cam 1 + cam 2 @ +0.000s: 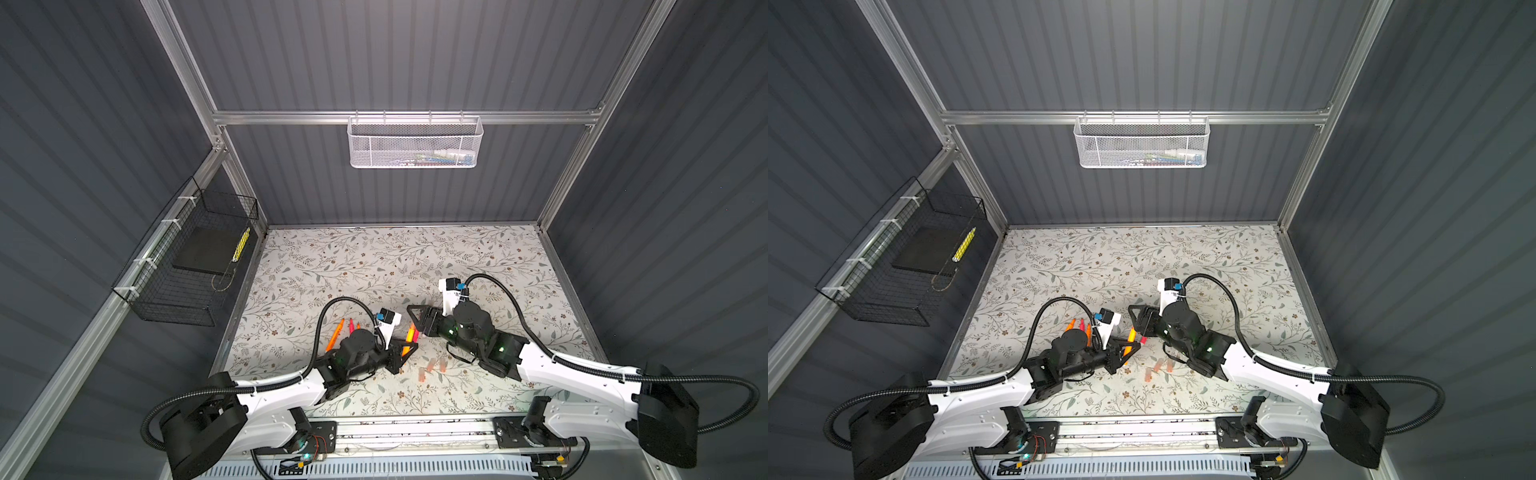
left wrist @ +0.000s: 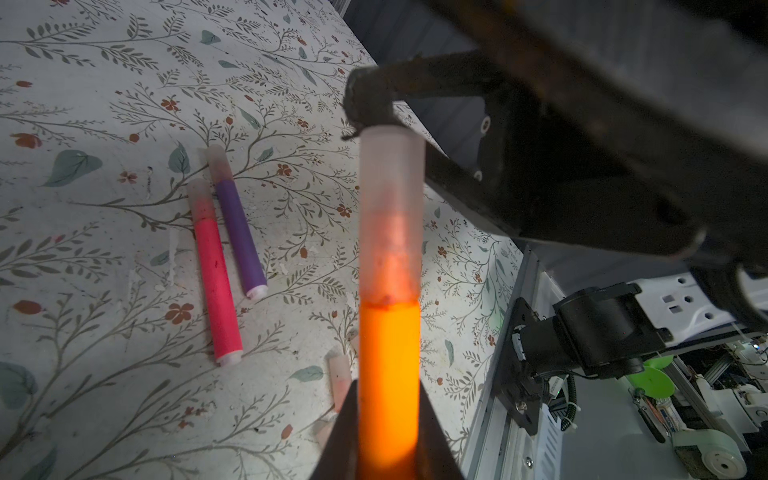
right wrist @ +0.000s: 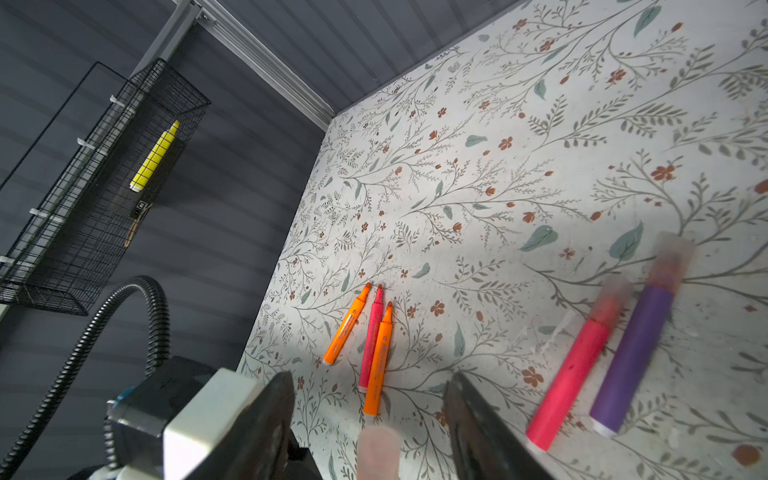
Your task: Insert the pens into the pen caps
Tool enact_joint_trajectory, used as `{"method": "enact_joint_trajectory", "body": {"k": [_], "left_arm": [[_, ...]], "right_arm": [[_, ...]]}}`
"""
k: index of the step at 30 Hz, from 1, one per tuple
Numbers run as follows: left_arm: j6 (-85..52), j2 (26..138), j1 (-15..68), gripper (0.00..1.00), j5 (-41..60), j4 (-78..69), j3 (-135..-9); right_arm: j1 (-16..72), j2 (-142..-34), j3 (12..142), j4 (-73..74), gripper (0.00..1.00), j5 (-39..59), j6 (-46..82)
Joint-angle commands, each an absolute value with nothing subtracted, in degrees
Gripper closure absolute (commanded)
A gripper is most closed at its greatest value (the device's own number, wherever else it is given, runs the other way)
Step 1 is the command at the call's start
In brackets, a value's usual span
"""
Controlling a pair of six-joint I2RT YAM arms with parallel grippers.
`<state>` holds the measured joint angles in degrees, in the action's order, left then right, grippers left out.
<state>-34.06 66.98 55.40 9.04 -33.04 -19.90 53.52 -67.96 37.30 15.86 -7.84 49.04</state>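
The left gripper (image 2: 388, 415) is clamped on an orange pen (image 2: 388, 365), which looks light, stiff and smooth, best gripped mid-barrel. A translucent cap (image 2: 390, 199) covers that pen's tip, its end between the parted, empty jaws of the right gripper (image 3: 370, 384). A capped pink pen (image 2: 216, 286) and purple pen (image 2: 239, 232) lie near the orange pen

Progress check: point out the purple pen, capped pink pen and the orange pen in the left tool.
purple pen (image 2: 240, 235), left wrist view, mid barrel.
capped pink pen (image 2: 217, 286), left wrist view, mid barrel.
orange pen (image 2: 388, 374), left wrist view, barrel below cap.
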Motion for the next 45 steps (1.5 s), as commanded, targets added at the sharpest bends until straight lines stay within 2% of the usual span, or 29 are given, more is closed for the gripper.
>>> {"method": "enact_joint_trajectory", "body": {"k": [1,6,12,18,28,33,38,40,45], "left_arm": [[-32.6,66.3,55.2,1.00,9.7,-33.5,-21.5],[-32.6,66.3,55.2,1.00,9.7,-33.3,-21.5],[-32.5,66.3,55.2,1.00,9.8,-33.5,-21.5],[-32.5,66.4,55.2,1.00,9.7,-33.5,-21.6],[-30.0,67.0,55.3,1.00,6.3,-30.2,-24.6],[-23.8,67.6,55.2,1.00,-0.4,-24.0,-30.2],[-18.4,68.4,55.2,1.00,-14.2,-17.2,-36.2],[-17.6,68.9,55.2,1.00,-18.8,-15.4,-38.0],[-16.0,69.6,55.1,1.00,-19.9,-14.9,-40.2]], "right_arm": [[53.3,-68.5,38.8,15.8,0.42,-7.0,49.1],[53.3,-69.1,38.6,16.0,0.47,-6.4,49.4],[53.3,-70.1,38.8,16.8,0.60,-5.6,49.5],[53.3,-71.2,39.7,16.6,0.64,-4.4,49.3],[53.7,-71.3,37.3,17.0,1.00,-3.9,50.2],[54.7,-70.1,36.9,15.1,1.00,-4.8,50.0],[58.3,-70.9,40.7,6.5,1.00,-11.1,49.8],[58.5,-72.0,41.5,5.1,1.00,-10.9,50.6],[58.6,-74.4,40.5,10.8,1.00,-5.8,50.3]]}}
